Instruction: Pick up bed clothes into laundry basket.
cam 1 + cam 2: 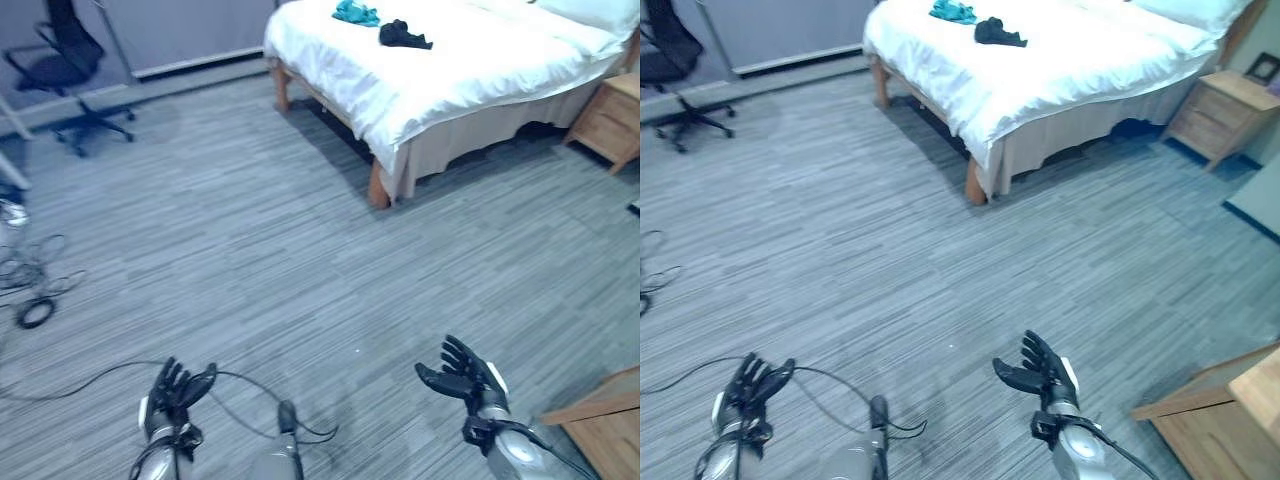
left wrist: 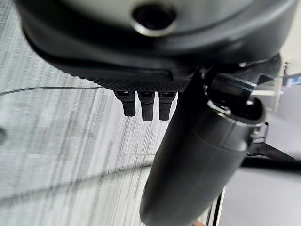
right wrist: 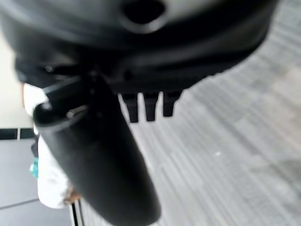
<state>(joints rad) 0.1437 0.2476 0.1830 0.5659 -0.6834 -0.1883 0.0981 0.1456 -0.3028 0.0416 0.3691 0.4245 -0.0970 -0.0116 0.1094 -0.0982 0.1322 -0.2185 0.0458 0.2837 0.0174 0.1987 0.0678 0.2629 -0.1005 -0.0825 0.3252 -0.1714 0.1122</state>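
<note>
Nearest the head camera, both hands are held low over the grey floor [image 1: 300,250], well apart from one another. On the left hand [image 1: 172,392] the fingers are seen straight and relaxed, with nothing held; on the right hand [image 1: 466,375] the fingers are spread and loosely extended, likewise empty. In each wrist view only straight fingertips over bare floor are seen past the dark palm, so no cloth is carried.

At the far side of the room the bed [image 1: 480,70] is seen, covered in white. Two garments are left lying on top of it: a teal garment [image 1: 356,13] close to the far edge and a black garment [image 1: 403,36] just beside it, apart but near. These are taken to be the clothes that are to be collected. A laundry basket cannot be made out.

An office chair [image 1: 70,60] is seen to the far left, a wooden nightstand [image 1: 612,118] beside the bed, and a wooden cabinet corner [image 1: 600,425] near the right hand.

It is judged that the task is barely begun: the hands are kept open and forward, presumably in readiness, while the bed is approached.
</note>
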